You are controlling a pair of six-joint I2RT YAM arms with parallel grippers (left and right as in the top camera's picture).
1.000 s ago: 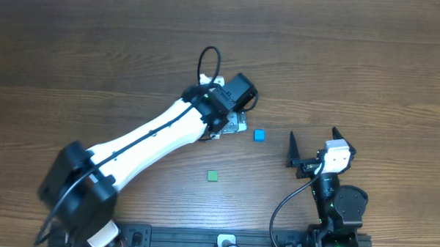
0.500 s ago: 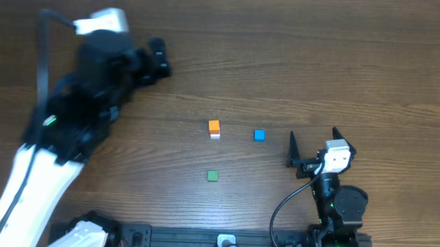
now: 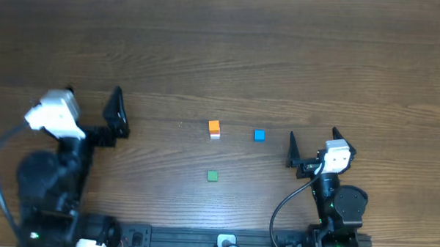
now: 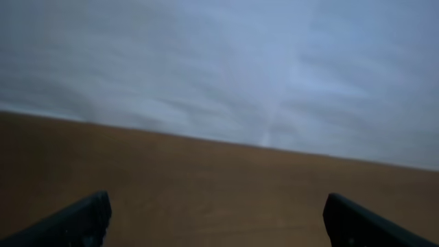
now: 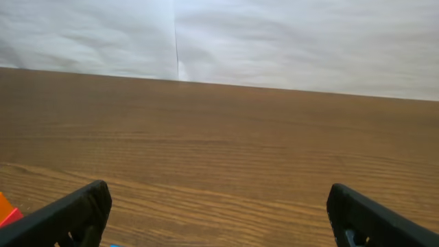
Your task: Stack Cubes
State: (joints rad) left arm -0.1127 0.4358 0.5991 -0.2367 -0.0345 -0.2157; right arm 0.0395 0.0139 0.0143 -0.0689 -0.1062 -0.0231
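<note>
A small orange cube point(image 3: 214, 125) sat atop a small white cube point(image 3: 215, 136) on the brown wooden worktop point(image 3: 296, 53); left claw point(image 3: 92, 98) and right claw point(image 3: 313, 136) gaped wide, empty.

Wooden table point(image 3: 281, 52), pale wall point(image 5: 309, 41)

The small orange cube point(image 3: 214, 125) sits on the small white cube point(image 3: 215, 136) near the middle of the wooden counter point(image 3: 281, 52). The small blue cube point(image 3: 259, 135) lies near their right, apart. The small green cube point(image 3: 212, 176) lies alone, closer to the arms' edge, in line with the stack.
</note>
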